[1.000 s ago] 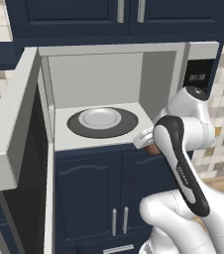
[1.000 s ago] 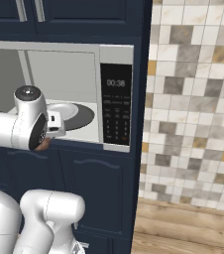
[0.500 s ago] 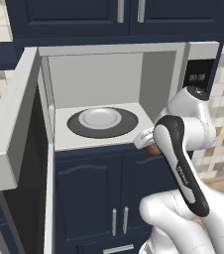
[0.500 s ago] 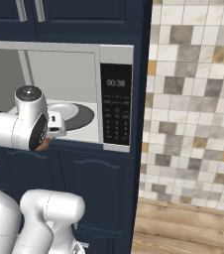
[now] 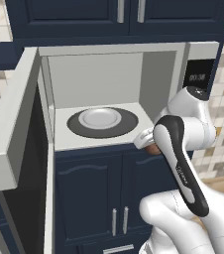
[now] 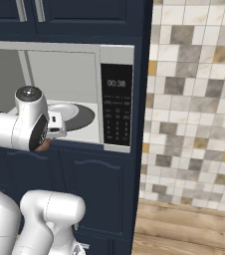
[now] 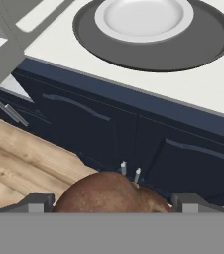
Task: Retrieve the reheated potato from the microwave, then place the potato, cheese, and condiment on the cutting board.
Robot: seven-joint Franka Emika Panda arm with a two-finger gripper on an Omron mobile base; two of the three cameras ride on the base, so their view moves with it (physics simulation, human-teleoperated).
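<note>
The microwave [image 5: 109,99] is built in among dark blue cabinets, its door [image 5: 12,124] swung wide to the left and its keypad panel [image 6: 116,110] on the right. Inside, a white plate [image 5: 100,118] sits on the dark round turntable [image 5: 129,124], and nothing lies on the plate. The gripper [image 7: 112,201] hangs just outside the microwave's front edge, in front of the lower cabinet doors [image 5: 89,198], with the white arm [image 5: 183,168] bent up behind it. The potato [image 7: 109,196], a reddish-brown lump, sits between the two fingertips [image 7: 37,202], which stand wide apart on either side of it; the jaws are spread about the potato and appear to be holding it by its sides, though the contact itself is hidden at the bottom of the hand view. In the left base view a bit of the potato [image 5: 153,147] peeks out beside the wrist, level with the microwave's sill, and in the right base view it [image 6: 44,145] shows just below the hand. Tiled wall [image 6: 194,99] and a wooden floor [image 6: 189,229] lie to the right.
</note>
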